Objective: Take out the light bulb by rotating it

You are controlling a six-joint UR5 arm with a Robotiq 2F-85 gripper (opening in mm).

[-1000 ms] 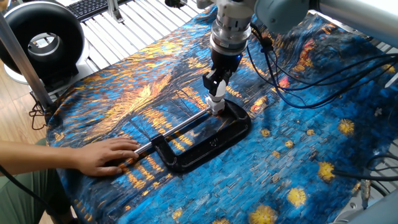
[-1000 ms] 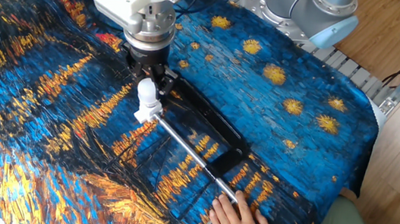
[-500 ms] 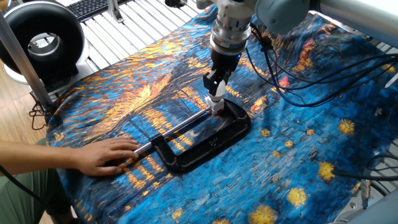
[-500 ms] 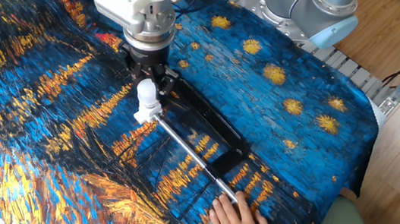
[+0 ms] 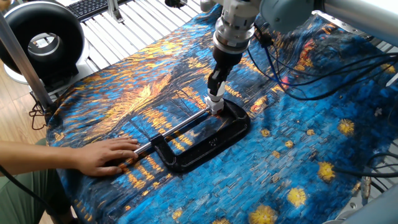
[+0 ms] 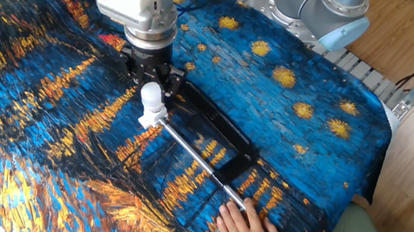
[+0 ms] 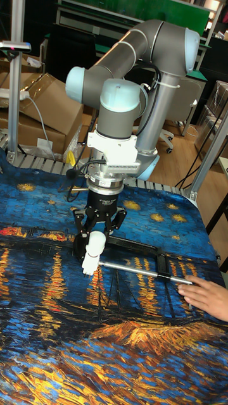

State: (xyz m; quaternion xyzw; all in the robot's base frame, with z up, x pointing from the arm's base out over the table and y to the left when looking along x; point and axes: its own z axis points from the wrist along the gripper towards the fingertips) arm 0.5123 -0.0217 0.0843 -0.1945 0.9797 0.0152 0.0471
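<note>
Our arm (image 7: 136,57) stands over the clamp (image 5: 208,140) on the worktop (image 5: 311,143); our jaws (image 7: 96,243) grip the bulb (image 6: 150,99), seated at the clamp's end. Twisting crooked could jam it, or slip the hand-held (image 5: 102,155) clamp.

Small white lettering shows on the robot's gripper, but no words, labels, brand marks or numbers can be read anywhere else in these views, whether on the patterned cloth, the clamp or the boxes behind.
</note>
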